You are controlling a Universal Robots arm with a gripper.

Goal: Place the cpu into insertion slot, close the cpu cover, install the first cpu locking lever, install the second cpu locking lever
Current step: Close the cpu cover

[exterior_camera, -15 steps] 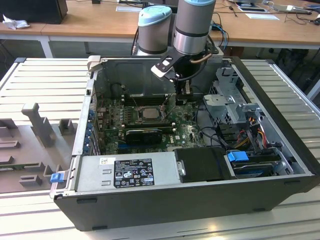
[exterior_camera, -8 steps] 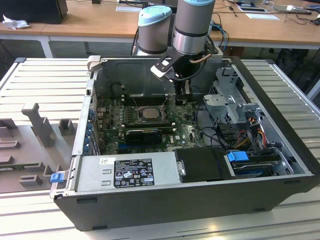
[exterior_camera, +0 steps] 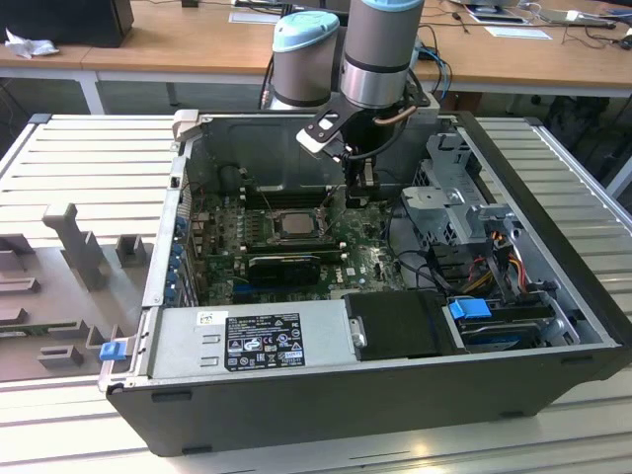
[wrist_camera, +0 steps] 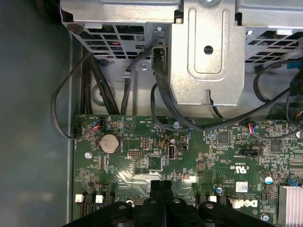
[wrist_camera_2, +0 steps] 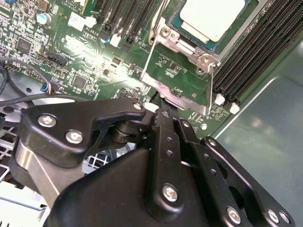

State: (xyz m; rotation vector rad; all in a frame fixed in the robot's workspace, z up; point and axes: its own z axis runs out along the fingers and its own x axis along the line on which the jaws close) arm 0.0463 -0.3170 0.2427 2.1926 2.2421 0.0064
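The cpu (wrist_camera_2: 213, 19) lies flat in the insertion slot (wrist_camera_2: 176, 20), pale top up; the exterior view shows the cpu (exterior_camera: 293, 225) at the middle of the green board. The cpu cover (wrist_camera_2: 176, 97), a silvery frame plate, stands swung open off the slot, with green board showing through its window. My gripper (wrist_camera_2: 160, 101) is shut, fingers together, its tips at the cover's free edge. In the exterior view my gripper (exterior_camera: 361, 196) hangs just to the exterior view's right of the slot. The first wrist view has the shut fingertips (wrist_camera: 156, 185) low over the board. A thin metal rod (wrist_camera_2: 161, 12) runs beside the slot.
Long black memory slots (wrist_camera_2: 255, 52) flank the socket. A metal drive cage (wrist_camera: 208, 52) and black cables (wrist_camera: 163, 94) sit past the board's edge. The power supply (exterior_camera: 257, 341) fills the case's near side. A grey fixture (exterior_camera: 69, 247) lies on the table outside the case.
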